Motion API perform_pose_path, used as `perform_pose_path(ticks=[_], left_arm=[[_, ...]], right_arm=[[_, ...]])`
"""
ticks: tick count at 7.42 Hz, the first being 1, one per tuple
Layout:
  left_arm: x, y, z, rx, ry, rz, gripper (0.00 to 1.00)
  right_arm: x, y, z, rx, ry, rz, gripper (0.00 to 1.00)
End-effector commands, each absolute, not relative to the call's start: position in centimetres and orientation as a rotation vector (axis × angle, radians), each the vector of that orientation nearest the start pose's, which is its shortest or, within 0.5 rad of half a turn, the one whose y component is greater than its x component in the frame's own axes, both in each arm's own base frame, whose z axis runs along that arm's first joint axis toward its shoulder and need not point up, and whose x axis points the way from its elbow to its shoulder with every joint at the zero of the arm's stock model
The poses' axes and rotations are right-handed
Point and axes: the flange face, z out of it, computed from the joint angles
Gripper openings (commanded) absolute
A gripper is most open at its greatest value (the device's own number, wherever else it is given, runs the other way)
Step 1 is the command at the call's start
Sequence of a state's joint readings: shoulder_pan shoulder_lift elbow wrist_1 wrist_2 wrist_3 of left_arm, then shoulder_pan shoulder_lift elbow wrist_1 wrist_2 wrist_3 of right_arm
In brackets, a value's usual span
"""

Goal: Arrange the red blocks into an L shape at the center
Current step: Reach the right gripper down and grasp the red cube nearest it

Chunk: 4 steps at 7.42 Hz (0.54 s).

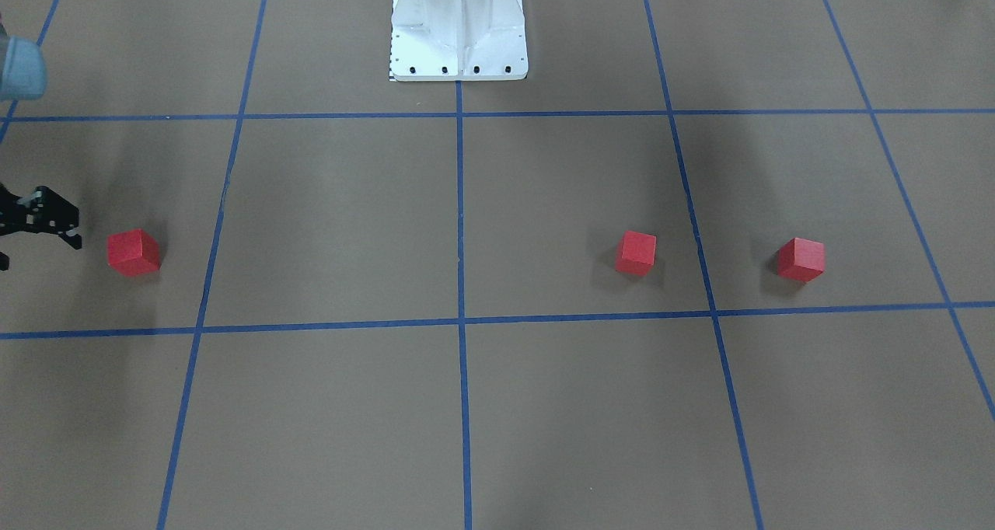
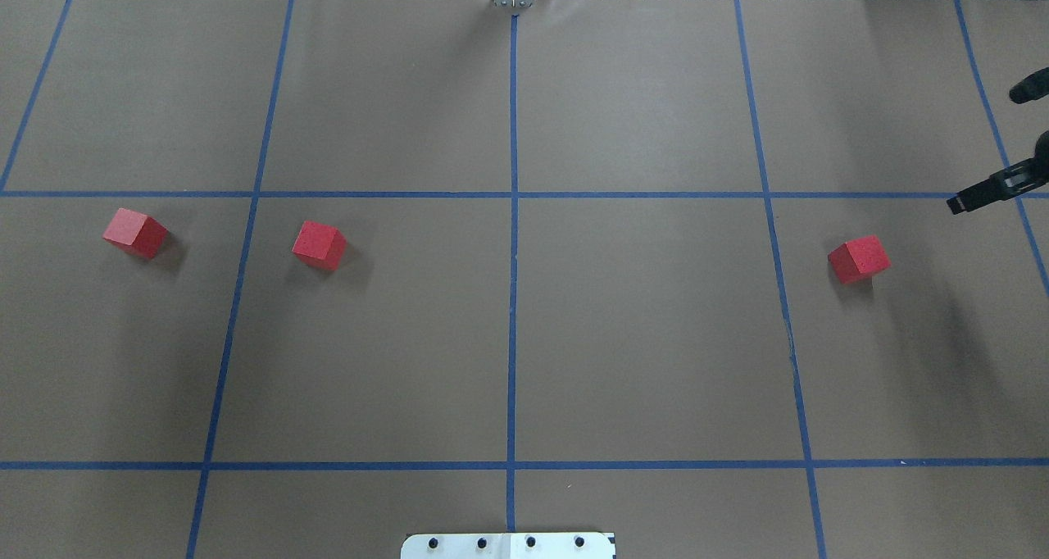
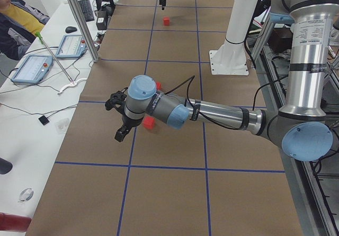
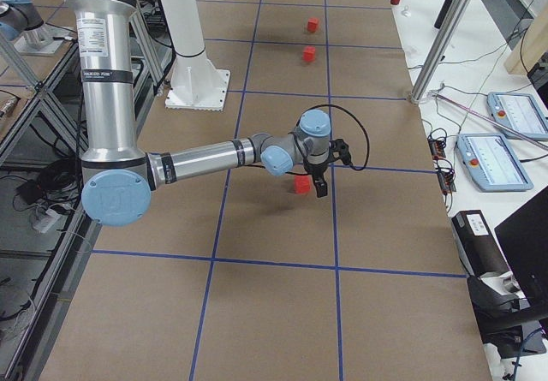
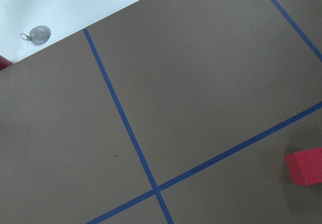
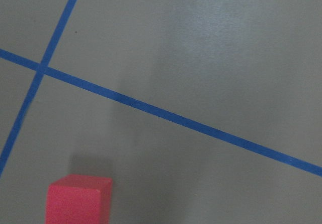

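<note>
Three red blocks lie on the brown paper in a rough row. In the overhead view two are on the left and one is on the right. The center, along the middle blue tape line, holds no block. My right gripper hovers just outside the right block, open and empty. That block shows at the bottom of the right wrist view. My left gripper hangs above the table beside the outermost left block. It is open.
The foot plate of a white post stands at the table's robot-side edge on the middle line. Blue tape divides the paper into grid squares. A side table with teach pendants, metal posts and a seated person runs along the operators' side.
</note>
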<state>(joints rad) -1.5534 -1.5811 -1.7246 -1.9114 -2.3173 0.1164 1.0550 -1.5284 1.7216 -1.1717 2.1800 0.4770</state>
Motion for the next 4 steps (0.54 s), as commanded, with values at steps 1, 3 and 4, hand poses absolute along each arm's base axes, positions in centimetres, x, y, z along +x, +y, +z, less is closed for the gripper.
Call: perform_pose_path(ticks=[1, 3, 4], left_arm=[[-5.6, -51.5, 54.0, 0.518, 0.708, 0.315, 1.00], [-5.6, -51.5, 54.0, 0.518, 0.708, 0.316, 1.00], [-5.6, -51.5, 53.9, 0.520, 0.708, 0.317, 1.00]], right_arm=[[-24.0, -48.6, 51.7, 0.177, -0.815, -0.198, 0.99], [-25.0, -47.9, 52.4, 0.157, -0.808, -0.214, 0.99], [-25.6, -47.9, 53.1, 0.152, -0.791, -0.217, 0.99]])
